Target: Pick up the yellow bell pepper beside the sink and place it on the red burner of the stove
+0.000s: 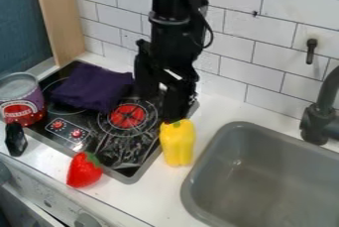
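The black gripper hangs down at the centre, at the stove's right edge. Directly below its tip is a yellow bell pepper, its top end meeting the gripper in this view; whether they touch I cannot tell. The pepper stands between the stove and the sink. A red strawberry lies at the stove's front edge. On the back left of the stovetop is a crumpled dark purple cloth. A tin can with a red and purple label stands at the far left, with a small black object in front of it.
A grey sink takes up the lower right, with a dark faucet behind its right side. White tiled wall runs along the back, with a black hook on it. A wooden panel rises at the back left.
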Robot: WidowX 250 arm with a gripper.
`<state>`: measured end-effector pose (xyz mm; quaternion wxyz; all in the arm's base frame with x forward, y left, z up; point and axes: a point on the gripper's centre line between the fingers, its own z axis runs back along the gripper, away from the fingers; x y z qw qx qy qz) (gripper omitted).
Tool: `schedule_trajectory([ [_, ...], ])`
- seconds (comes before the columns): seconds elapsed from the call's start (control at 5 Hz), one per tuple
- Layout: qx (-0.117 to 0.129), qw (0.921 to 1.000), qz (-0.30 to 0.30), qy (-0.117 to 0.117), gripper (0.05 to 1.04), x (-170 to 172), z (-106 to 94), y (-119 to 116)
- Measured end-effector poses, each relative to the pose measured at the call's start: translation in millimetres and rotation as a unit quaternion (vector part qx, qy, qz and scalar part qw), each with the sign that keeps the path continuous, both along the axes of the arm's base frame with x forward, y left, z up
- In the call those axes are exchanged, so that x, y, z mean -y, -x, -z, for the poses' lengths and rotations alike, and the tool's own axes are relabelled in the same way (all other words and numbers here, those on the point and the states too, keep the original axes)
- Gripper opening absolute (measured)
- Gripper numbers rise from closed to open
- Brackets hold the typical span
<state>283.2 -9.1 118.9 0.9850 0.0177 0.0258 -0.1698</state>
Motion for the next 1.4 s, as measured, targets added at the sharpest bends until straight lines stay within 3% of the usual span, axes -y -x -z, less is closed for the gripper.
schedule_trajectory([
  [0.4, -0.032, 0.9994, 0.010, 0.004, 1.001, 2.0, 27.7, -5.7],
  [1.0, -0.026, 0.9995, 0.008, 0.013, 0.960, 5.4, 32.2, -20.5],
  [1.4, -0.037, 0.9991, 0.010, 0.016, 0.385, 6.6, 35.2, -21.5],
])
